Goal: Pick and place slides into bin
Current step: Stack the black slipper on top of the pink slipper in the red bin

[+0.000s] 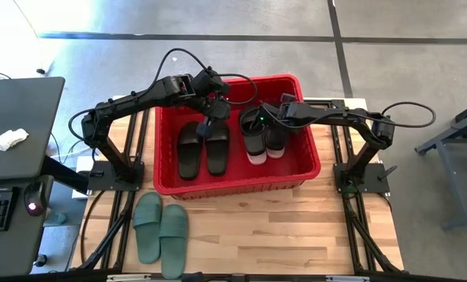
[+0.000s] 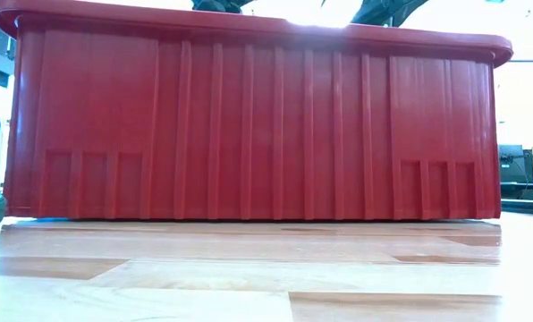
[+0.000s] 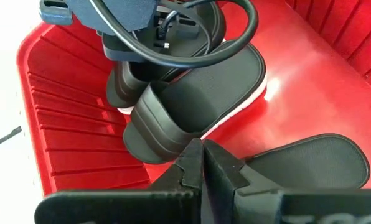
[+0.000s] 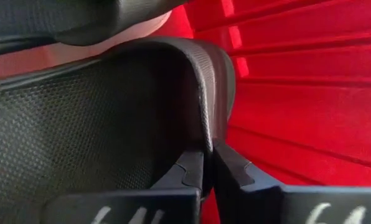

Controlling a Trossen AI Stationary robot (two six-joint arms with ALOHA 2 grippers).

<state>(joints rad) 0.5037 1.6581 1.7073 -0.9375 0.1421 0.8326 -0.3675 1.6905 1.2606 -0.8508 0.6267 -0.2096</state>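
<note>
My right pincer [image 4: 207, 163] pinches the thin strap edge of a black slide [image 4: 98, 118] inside the bin [image 1: 312, 160]; it seems light, soft foam. My left pincer [image 3: 203, 163] is closed, empty.

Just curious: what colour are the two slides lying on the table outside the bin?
Sage green slides, seen best in the high view.

In the low view the bin [image 2: 249, 125] wall hides its contents and both pincers. Beneath the right pincer [image 1: 258, 120], the pale edges under black slides [image 1: 263, 137] are their own white soles.
</note>
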